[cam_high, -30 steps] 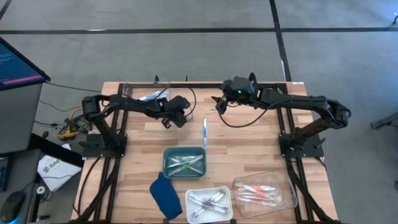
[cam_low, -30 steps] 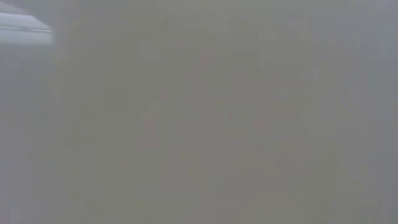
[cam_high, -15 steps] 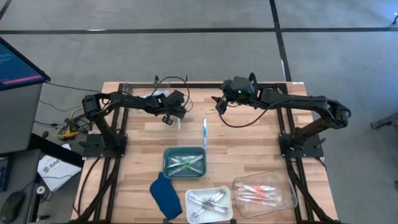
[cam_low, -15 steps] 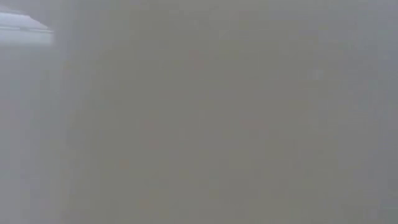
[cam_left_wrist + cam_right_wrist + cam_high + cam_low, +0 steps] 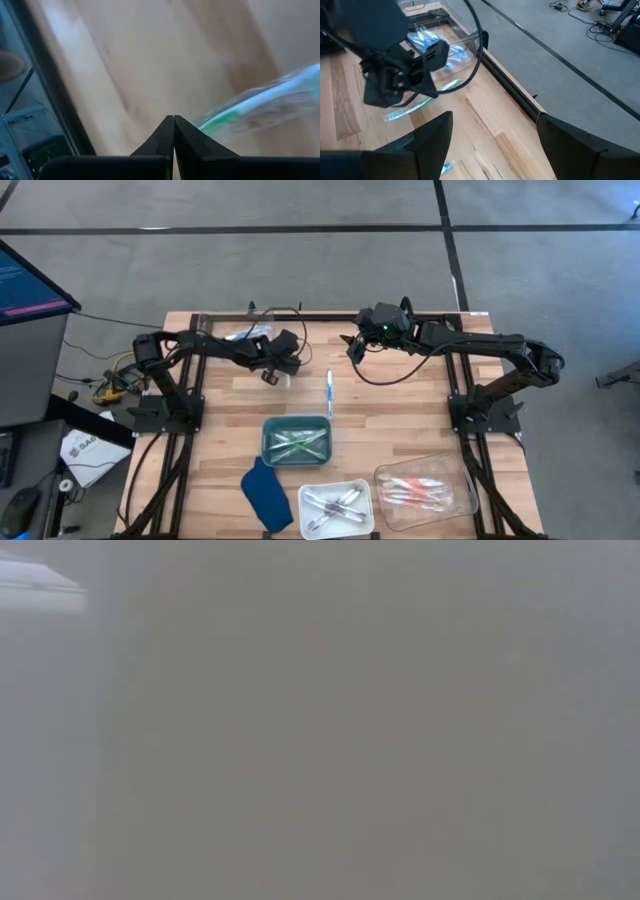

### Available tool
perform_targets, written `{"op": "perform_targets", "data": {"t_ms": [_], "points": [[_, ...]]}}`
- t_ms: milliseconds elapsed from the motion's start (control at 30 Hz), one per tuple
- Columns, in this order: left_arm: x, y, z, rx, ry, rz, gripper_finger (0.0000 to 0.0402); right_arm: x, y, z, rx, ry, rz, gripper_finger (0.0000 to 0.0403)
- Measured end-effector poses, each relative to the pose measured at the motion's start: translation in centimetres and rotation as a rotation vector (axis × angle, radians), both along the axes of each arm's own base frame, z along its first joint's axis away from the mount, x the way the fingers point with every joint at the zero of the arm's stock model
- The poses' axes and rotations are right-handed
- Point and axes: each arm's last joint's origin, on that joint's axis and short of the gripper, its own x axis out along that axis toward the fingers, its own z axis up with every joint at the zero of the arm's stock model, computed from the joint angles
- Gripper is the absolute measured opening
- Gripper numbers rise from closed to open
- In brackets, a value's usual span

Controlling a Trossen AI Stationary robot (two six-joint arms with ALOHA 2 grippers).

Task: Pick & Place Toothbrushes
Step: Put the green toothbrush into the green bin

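**Upper centre of the frame: both arms over the far surface**

Upper left of centre, the left gripper [image 5: 272,372] has its jaws pressed together above the surface [image 5: 400,420], a green toothbrush [image 5: 260,102] lying just beside them. Right gripper [image 5: 352,348] hangs upper centre, jaws spread. A blue toothbrush [image 5: 329,393] lies mid-frame. More fill the green tray [image 5: 270,432], white tray [image 5: 362,492] and clear tray [image 5: 466,494] below.

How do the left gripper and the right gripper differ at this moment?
The left gripper is shut, while the right gripper is open. A green toothbrush lies right by the left gripper; nothing sits between the right gripper's fingers. Both hang over the table's far half.
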Motion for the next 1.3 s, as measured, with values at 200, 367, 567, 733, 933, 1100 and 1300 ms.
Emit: {"op": "perform_targets", "data": {"t_ms": [200, 367, 567, 733, 933, 1100, 1300], "points": [[0.0, -1.0, -0.2, -0.002, 0.059, -0.022, 0.0002, 0.0, 0.0, 0.0, 0.0, 0.0, 0.001, 0.0281], [-0.3, -1.3, -0.4, -0.01, 0.092, -0.017, 0.0002, 0.1, 0.4, 0.0, 0.0, 0.001, 0.013, 0.0281], [-0.3, -1.6, -0.4, -0.021, 0.093, -0.008, 0.0002, 0.2, 0.6, 0.0, -0.002, 0.001, 0.023, 0.0281], [0.2, -2.9, -0.5, -0.026, 0.092, -0.04, 0.0002, 0.2, 0.6, 0.0, -0.002, 0.001, 0.022, 0.0281], [0.6, -4.6, -0.5, -0.031, 0.081, -0.061, 0.0002, 0.2, 0.6, 0.0, -0.002, 0.001, 0.022, 0.0282], [0.4, -3.8, -0.2, 0.026, 0.064, 0.033, 0.0002, 0.2, 0.6, 0.0, 0.0, 0.0, 0.022, 0.0282], [0.1, -3.1, -0.2, 0.04, 0.057, 0.094, 0.0002, 0.4, 1.0, 0.0, 0.0, 0.0, 0.035, 0.0282]]}}
